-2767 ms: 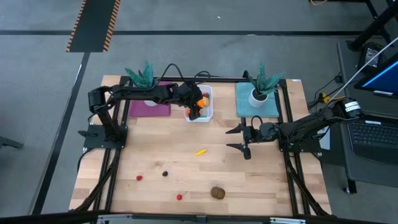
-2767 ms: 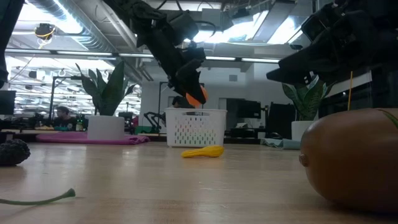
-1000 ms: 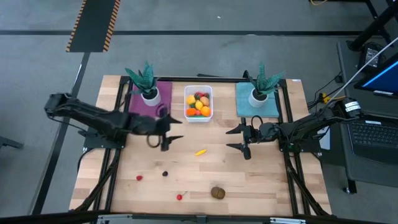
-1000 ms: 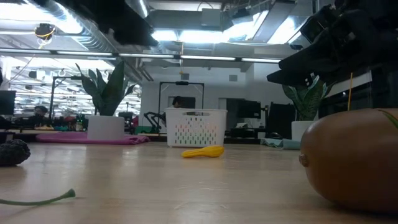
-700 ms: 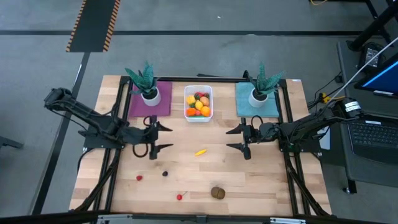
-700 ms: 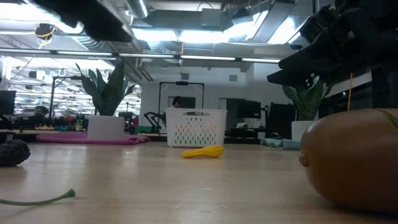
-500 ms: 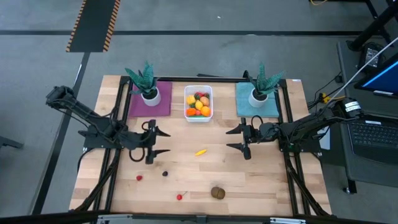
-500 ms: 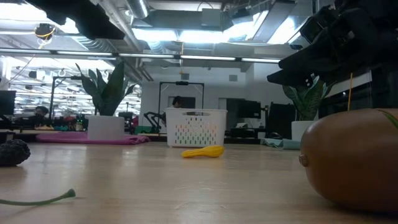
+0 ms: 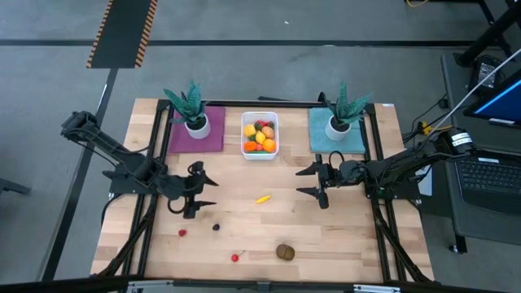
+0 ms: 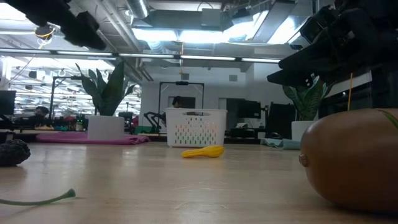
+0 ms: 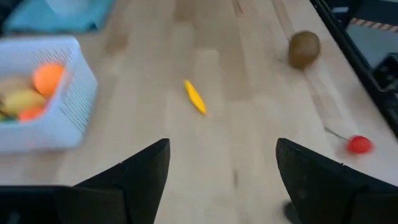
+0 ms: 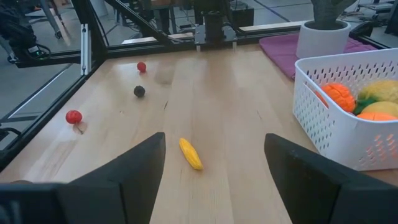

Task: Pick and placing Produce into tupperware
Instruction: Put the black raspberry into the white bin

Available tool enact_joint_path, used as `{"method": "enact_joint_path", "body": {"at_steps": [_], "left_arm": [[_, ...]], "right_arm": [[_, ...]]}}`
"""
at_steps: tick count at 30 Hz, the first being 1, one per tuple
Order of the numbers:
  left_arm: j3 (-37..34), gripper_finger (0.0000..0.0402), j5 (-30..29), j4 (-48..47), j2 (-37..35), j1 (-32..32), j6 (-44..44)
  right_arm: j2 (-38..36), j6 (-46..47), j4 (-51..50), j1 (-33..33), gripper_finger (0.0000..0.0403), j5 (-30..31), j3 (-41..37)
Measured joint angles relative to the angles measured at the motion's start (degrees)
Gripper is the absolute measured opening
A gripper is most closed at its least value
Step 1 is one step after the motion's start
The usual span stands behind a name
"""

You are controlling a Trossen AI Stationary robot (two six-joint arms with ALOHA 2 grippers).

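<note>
Pale wood forms the table (image 9: 342,236), with the white tupperware (image 9: 260,135) at the middle of its far edge, between a purple mat (image 9: 195,137) and a teal mat (image 9: 334,134) that each carry a potted spiky plant. The tub holds yellow, orange and red produce. Loose on the table are a yellow banana-shaped piece (image 9: 262,198) near the centre, a brown kiwi (image 9: 285,251) toward the near edge, a red cherry (image 9: 234,258) just left of the kiwi, a dark berry (image 9: 216,227), and a small red fruit (image 9: 181,232) left of that berry.

Left gripper (image 9: 205,192) hangs over the left half of the table, its arm folded back to the table's left side and reaching toward the centre. Its fingers (image 11: 143,171) are spread wide and hold nothing; the banana piece lies ahead of them.

Right gripper (image 9: 306,181) sits over the right half, its arm stretched in nearly level from the right edge and pointing at the centre. Its fingers (image 12: 140,163) are likewise parted and empty, with the banana piece between them in the wrist view, well clear.
</note>
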Motion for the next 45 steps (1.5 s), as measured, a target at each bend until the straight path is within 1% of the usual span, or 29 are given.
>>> {"method": "enact_joint_path", "body": {"at_steps": [3,5,10,17,20,23,27,31,36,45], "left_arm": [[2.1,0.0284,2.1,-3.9,1.6,-1.3,-5.1],[4.0,0.0284,2.8,-6.4,3.9,-2.4,-7.9],[9.9,0.0284,3.0,-12.3,13.0,-3.5,-13.4],[19.7,0.0284,4.4,-21.4,26.1,-3.5,-20.2],[23.1,0.0284,7.7,-23.0,30.7,-3.5,-22.8],[25.8,0.0284,11.0,-23.0,35.0,-4.0,-23.2],[28.5,0.0284,12.0,-23.0,40.0,-5.1,-23.2],[29.1,0.0284,12.7,-23.3,43.1,-6.0,-25.3],[29.1,0.0284,12.8,-25.5,44.5,-6.7,-29.3],[29.1,0.0284,12.4,-25.0,44.7,-6.8,-29.1]], "right_arm": [[0.0,-0.1,0.0,0.0,0.0275,0.0,0.0],[0.0,-0.1,0.0,0.0,0.0275,0.0,0.0],[0.0,-0.1,0.0,0.0,0.0275,1.4,0.0],[0.0,0.0,0.0,0.0,0.0275,1.4,0.0],[0.0,0.0,0.0,0.0,0.0275,1.5,0.0],[0.0,0.0,-0.5,0.0,0.0275,1.6,0.0],[0.0,0.0,-0.9,0.0,0.0275,1.6,0.0],[0.0,0.0,-0.9,0.0,0.0275,1.6,0.0],[0.0,0.0,-0.9,0.0,0.0275,1.5,0.0],[0.0,0.0,-0.9,0.0,0.0275,1.5,0.0]]}}
